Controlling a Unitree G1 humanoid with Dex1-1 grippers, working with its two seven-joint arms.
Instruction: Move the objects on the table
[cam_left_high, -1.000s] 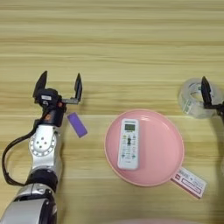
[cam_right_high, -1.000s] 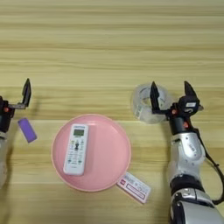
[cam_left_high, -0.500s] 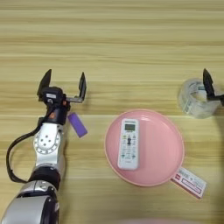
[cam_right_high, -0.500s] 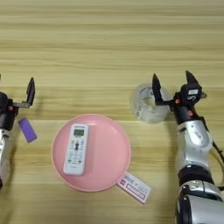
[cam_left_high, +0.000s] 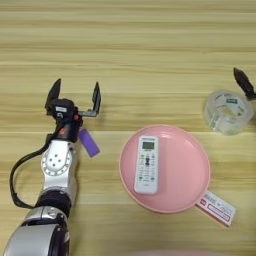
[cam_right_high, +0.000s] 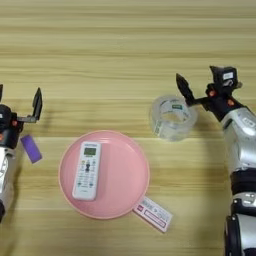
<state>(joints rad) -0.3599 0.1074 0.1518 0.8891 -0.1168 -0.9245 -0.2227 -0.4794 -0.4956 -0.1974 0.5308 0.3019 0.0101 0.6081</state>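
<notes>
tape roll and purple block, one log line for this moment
left hand open above purple block | right hand open beside tape roll | both on table

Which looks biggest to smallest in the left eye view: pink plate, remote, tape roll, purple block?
1. Pink plate
2. Remote and tape roll: too close to rank, the remote longer, the roll wider.
3. Purple block, clearly smallest.
</notes>
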